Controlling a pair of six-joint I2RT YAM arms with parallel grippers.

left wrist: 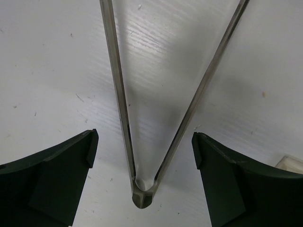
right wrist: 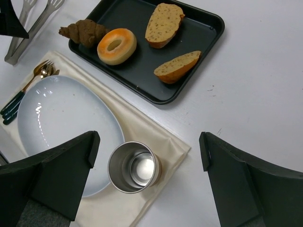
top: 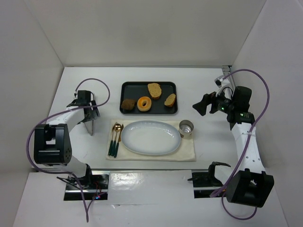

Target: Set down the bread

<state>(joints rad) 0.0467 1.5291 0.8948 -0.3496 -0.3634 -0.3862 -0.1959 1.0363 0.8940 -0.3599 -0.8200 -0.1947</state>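
The left gripper is hovering spread astride the hinge of the tongs, the bread is lying flat at the back of the black tray, seemingly light and crumbly, best pinched gently across its crust, and the right gripper is hovering spread.

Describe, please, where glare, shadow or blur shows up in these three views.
Top external: soft, even light, no harsh shadows. Left wrist: the tongs throw a pale shadow on the table. Right wrist: bright glints on the plate and inside the cup; the bread is in sharp focus.
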